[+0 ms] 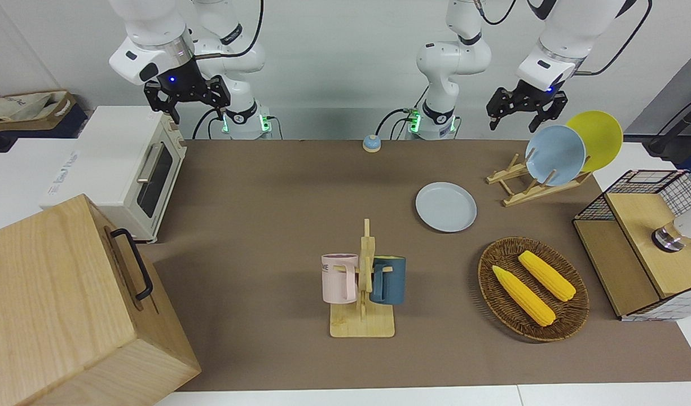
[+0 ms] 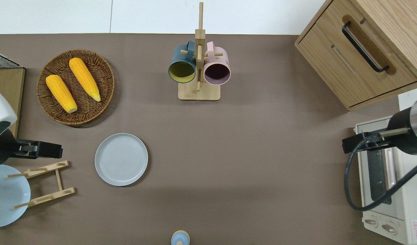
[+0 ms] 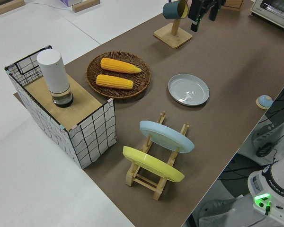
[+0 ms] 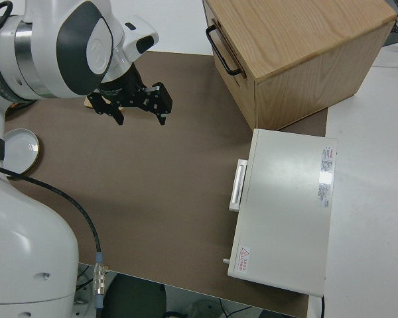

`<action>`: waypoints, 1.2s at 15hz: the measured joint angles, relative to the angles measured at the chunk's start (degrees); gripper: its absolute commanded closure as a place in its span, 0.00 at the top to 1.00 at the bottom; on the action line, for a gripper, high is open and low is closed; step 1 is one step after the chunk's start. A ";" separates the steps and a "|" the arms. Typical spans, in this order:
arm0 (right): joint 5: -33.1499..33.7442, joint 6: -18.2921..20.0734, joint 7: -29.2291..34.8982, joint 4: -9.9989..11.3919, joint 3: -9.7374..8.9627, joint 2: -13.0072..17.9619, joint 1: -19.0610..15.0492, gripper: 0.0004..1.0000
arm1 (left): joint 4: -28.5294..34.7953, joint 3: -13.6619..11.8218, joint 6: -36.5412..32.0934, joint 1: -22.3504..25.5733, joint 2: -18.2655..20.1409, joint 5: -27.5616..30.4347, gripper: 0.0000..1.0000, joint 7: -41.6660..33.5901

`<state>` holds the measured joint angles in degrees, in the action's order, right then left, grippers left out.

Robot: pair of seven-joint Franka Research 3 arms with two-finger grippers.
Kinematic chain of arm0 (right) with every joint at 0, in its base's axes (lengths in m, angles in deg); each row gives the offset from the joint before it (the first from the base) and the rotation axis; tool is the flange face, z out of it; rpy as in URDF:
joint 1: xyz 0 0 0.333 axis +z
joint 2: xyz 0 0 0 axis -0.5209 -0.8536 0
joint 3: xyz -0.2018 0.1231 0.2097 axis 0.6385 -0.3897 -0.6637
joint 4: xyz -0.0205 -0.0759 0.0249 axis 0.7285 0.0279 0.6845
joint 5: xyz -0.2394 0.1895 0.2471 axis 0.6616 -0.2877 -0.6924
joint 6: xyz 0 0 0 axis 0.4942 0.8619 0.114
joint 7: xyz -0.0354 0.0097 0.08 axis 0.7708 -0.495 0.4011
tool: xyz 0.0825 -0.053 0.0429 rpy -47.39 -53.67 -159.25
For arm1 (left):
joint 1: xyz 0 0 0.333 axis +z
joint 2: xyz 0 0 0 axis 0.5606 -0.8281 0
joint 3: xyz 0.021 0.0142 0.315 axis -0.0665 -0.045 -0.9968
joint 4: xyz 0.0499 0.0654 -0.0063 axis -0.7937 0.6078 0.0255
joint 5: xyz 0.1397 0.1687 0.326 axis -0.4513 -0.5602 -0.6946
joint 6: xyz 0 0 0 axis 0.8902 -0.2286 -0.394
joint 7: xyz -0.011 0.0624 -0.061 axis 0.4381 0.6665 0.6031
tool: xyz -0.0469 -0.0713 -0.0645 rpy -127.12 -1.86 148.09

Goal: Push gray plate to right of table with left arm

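The gray plate [image 1: 446, 206] lies flat in the right middle of the front view, on the brown table [image 1: 266, 225], untouched. At upper right the left gripper [image 1: 527, 105] hangs over the wooden rack [image 1: 534, 183], fingers spread and empty. To push well, I'd lower it just beside the plate's rim on the rack side, then sweep steadily across. The right gripper [image 1: 187, 96], upper left, is parked with its fingers apart. I count three plates, two mugs and two corn cobs.
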<state>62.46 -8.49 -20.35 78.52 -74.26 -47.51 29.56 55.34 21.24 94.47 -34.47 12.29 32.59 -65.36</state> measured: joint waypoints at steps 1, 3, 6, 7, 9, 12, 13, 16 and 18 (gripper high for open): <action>0.00 0.00 0.00 0.00 0.00 0.00 0.00 0.98 | 0.04 -0.05 -0.16 0.01 -0.08 0.00 1.00 0.04; 0.00 0.00 0.00 0.00 0.00 0.00 0.00 0.98 | 0.23 -0.23 -0.33 0.04 -0.19 0.00 1.00 0.14; 0.00 0.00 0.00 0.00 0.00 0.00 0.00 0.98 | 1.15 -0.65 -0.24 0.06 -0.26 0.00 1.00 0.16; 0.00 0.00 0.00 0.00 0.00 0.00 0.00 0.98 | 1.61 -0.75 -0.07 0.06 -0.27 0.00 1.00 0.16; 0.00 0.00 0.00 0.00 0.00 0.00 0.00 0.98 | 2.92 -0.80 1.07 0.06 -0.32 0.00 1.00 0.16; 0.00 0.00 0.00 0.00 0.00 0.00 0.00 0.98 | 5.71 -0.82 4.14 0.07 -0.37 0.00 1.00 0.17; 0.00 0.00 0.00 0.00 0.00 0.00 0.00 0.98 | 6.79 -0.89 5.39 0.09 -0.34 0.01 1.00 0.17; 0.00 0.00 0.00 0.00 0.00 0.00 0.00 0.98 | 10.38 -1.83 9.69 0.16 -0.08 0.07 1.00 0.16; 0.00 0.00 0.00 0.00 0.00 0.00 0.00 0.98 | 13.05 -2.15 12.60 0.19 0.24 0.09 1.00 0.16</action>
<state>62.46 -8.49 -20.35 78.52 -74.26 -47.51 29.56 68.39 19.08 107.08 -34.28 12.54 32.68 -65.20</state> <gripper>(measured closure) 0.013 0.004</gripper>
